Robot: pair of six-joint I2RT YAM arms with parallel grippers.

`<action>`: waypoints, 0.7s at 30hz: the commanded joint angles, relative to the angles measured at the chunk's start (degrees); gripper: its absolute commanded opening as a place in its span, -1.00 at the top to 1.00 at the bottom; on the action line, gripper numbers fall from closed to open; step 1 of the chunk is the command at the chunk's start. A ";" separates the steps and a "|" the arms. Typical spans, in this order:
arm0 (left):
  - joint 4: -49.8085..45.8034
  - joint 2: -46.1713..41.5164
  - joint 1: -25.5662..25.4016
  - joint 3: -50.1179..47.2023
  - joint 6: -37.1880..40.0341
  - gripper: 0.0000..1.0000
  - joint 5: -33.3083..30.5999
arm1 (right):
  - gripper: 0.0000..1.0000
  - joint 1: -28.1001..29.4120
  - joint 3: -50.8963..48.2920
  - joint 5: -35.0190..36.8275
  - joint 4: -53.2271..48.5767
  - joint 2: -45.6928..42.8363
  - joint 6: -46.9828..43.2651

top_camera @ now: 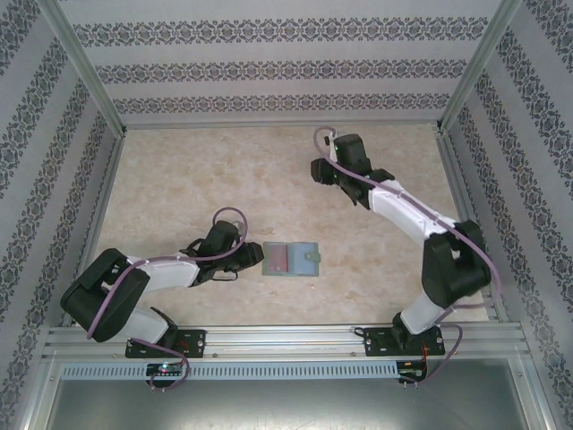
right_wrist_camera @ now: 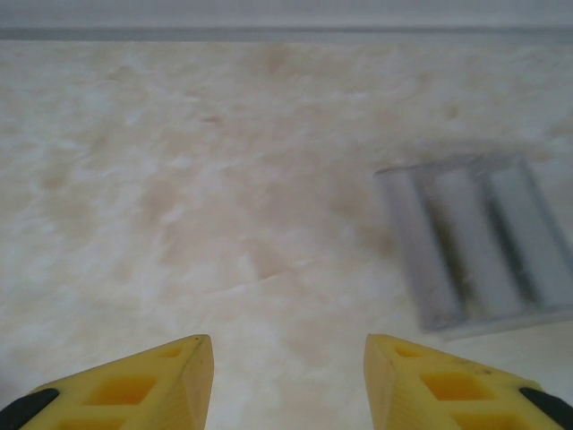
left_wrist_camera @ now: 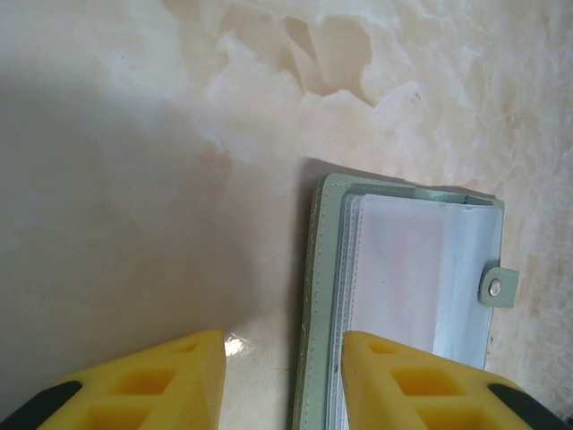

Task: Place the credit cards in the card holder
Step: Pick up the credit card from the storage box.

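My left gripper [left_wrist_camera: 282, 345] hangs low over the table [left_wrist_camera: 116, 179] with its two yellow fingers [left_wrist_camera: 161, 381] parted and nothing clamped between them. The finger on the right of my wrist view covers the near end of the card holder [left_wrist_camera: 403, 269], but I cannot tell whether it touches. The card holder lies open and flat. Its grey-green edge runs up through the gap between my fingers, its clear sleeves are stacked inside, and its small round snap tab [left_wrist_camera: 495, 287] sticks out on the far side from me. A pinkish tint shows through the top sleeve, and I cannot tell whether that is one of the credit cards. From above, the card holder sits in the near middle of the table, between my two bases, with my left gripper just beside its left edge. Farther out, my right gripper [right_wrist_camera: 288, 345] reaches over the far right part of the table, its fingers also partly open and holding nothing, with bare marbled surface below. Beyond it and off to the right lies a blurred pale grey ribbed stand [right_wrist_camera: 479, 242], and behind that is the patterned back wall [top_camera: 286, 63].
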 commanded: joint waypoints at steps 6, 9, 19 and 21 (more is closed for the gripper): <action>-2.84 5.67 0.23 -0.54 1.60 0.20 -1.67 | -0.28 -2.49 19.72 13.38 -15.66 18.05 -10.83; -2.83 6.19 0.49 -0.45 1.98 0.21 -0.79 | -0.35 -3.54 25.39 14.31 -20.52 23.12 -11.96; -4.18 6.54 0.76 0.32 2.75 0.21 -1.02 | -0.37 -5.00 28.17 20.17 -24.47 26.88 -12.26; -2.06 7.46 0.76 -0.52 2.00 0.21 -0.21 | -0.37 -4.97 28.40 20.44 -24.55 26.48 -12.32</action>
